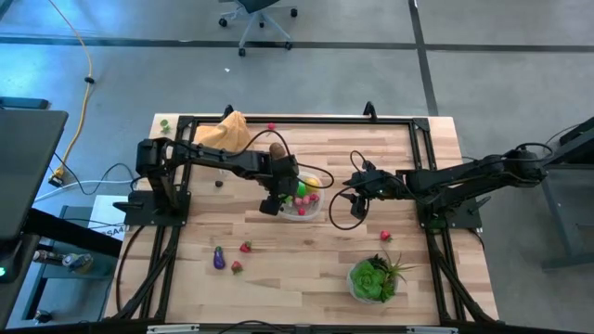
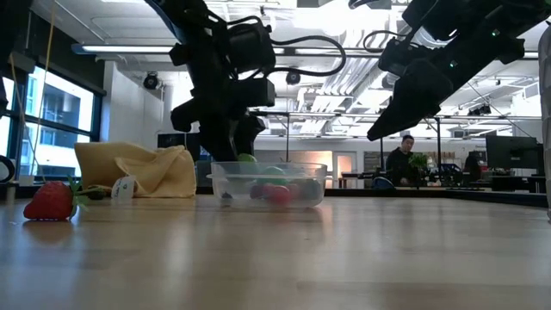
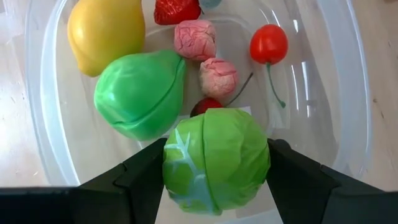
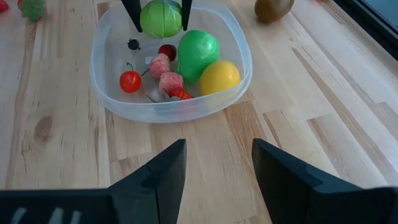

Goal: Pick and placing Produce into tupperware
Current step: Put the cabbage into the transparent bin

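- We see the left hand (image 3: 214,165) over the tupperware (image 1: 302,210), near mid-desk, fingers clenched on a green cabbage-like veg (image 3: 216,160); veg sits between both fingers, just above the container's inside.
- Same hold shows in the right wrist view: cabbage-like veg (image 4: 161,17) pinched by two dark fingers at the tupperware's (image 4: 112,93) far rim.
- Inside the tupperware, per left wrist view: yellow lemon (image 3: 104,31), green pear-shaped piece (image 3: 142,93), two pink bumpy pieces (image 3: 195,39), red cherry w/ stem (image 3: 268,43), a red berry (image 3: 176,9) at the edge, plus another dark red piece partly hidden under the held veg.
- Right hand (image 4: 216,171) hovers above the desk (image 1: 306,278) just beside the tupperware, on its right side in the high view; fingers apart, released, nothing between them.
- Still on the desk outside: purple eggplant (image 1: 219,258), strawberries (image 1: 246,247) near it, another red berry (image 1: 385,236) by the right arm, brown kiwi (image 4: 272,9) behind the container.
- Low view: strawberry (image 2: 50,201) in front at left, orange-tan cloth (image 2: 138,170) behind it, tupperware (image 2: 269,182) mid-desk w/ produce visible thru the walls.
- Leafy green plant (image 1: 375,278) sits at the desk's near right; a person (image 2: 401,162) shows in the room behind.
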`<action>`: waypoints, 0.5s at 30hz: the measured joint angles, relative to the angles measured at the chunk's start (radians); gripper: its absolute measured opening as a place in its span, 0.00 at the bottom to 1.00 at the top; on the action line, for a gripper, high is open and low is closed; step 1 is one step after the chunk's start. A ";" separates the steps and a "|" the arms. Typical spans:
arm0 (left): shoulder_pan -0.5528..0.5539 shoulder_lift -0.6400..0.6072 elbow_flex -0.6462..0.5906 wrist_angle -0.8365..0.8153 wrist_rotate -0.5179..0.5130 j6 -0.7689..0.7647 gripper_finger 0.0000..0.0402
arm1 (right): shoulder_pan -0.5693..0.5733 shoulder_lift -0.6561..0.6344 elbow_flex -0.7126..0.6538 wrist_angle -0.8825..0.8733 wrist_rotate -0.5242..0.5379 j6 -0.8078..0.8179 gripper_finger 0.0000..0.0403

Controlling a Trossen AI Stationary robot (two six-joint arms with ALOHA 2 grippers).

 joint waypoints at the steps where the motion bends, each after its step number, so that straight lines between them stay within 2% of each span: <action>1: 0.000 0.000 0.000 0.000 0.000 0.000 0.59 | 0.000 0.000 0.000 0.000 0.000 0.000 0.44; 15: 0.000 0.000 0.000 0.000 -0.007 0.018 0.59 | 0.000 0.000 0.000 0.000 0.000 0.000 0.44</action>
